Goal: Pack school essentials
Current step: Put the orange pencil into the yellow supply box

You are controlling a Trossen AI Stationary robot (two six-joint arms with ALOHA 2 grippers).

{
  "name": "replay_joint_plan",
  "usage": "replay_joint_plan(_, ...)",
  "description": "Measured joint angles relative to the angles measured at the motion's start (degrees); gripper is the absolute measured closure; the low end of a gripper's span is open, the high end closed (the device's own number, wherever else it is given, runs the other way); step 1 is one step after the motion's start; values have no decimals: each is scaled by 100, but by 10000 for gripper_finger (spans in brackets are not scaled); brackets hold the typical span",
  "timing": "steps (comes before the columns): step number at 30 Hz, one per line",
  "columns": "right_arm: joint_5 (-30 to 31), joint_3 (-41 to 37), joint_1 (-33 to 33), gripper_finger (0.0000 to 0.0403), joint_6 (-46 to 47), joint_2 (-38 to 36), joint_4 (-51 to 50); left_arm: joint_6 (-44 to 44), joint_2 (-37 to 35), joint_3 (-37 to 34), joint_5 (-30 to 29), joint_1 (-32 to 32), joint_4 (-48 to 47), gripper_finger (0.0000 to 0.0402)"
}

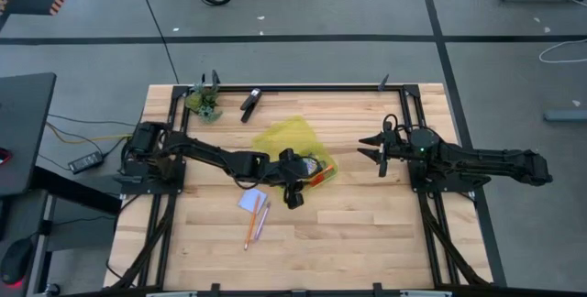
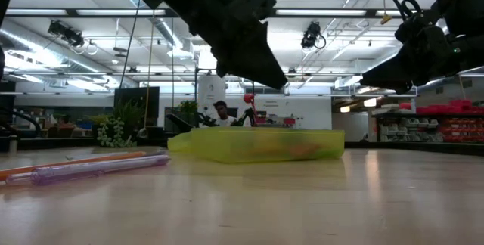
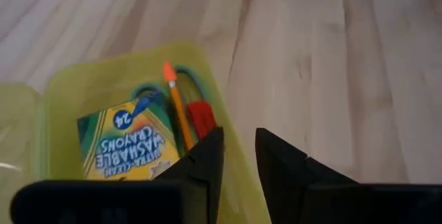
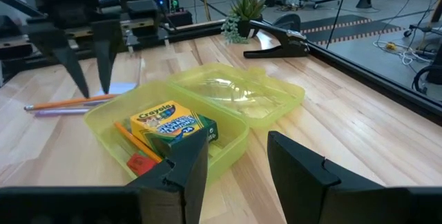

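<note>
Two arms: we log both at the table, one working, one waiting
Left gripper (image 1: pixel 294 200): above the case's near edge, fingers (image 3: pixel 207 156) slightly parted, holding nothing
Right gripper (image 1: pixel 371 148): waits right of the case, fingers apart
Yellow case (image 4: pixel 228 144): lid open; we see crayon box (image 4: pixel 173 125), orange pencil (image 3: pixel 177 99), red eraser (image 4: pixel 140 163) inside
Note pad (image 1: pixel 252 201): on the table just left of the left gripper
Loose pencils (image 1: pixel 254 225): beside the pad

Open translucent yellow case (image 1: pixel 295 148) mid-table; black clip (image 1: pixel 250 104) and small green plant (image 1: pixel 204 102) near far edge.
</note>
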Motion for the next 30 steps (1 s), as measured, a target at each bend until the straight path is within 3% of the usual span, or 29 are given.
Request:
replay_joint_plan(12, 0, 0, 1, 246, 0, 37, -61, 270, -214, 0, -74, -96, -786, 318)
replay_joint_plan(30, 0, 0, 1, 246, 0, 54, -67, 453, -326, 0, -718, -360, -2070, 322)
